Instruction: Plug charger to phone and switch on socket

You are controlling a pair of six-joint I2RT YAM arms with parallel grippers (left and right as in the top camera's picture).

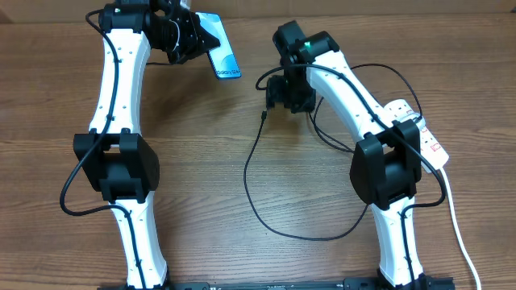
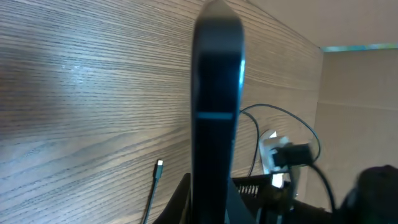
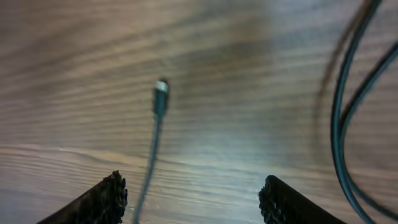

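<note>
My left gripper at the back left is shut on the phone and holds it off the table, its blue-white screen tilted up. In the left wrist view the phone stands edge-on between the fingers. The charger is a thin black cable looping over the middle of the table. Its metal-tipped plug lies flat on the wood. My right gripper hovers just behind the plug, open, with the cable running between its fingers close to the left one. The socket lies at the right, partly under my right arm.
A thick white cord runs from the socket toward the front right edge. Two black cables curve past the right of my right gripper. A cardboard wall stands beyond the table's far side.
</note>
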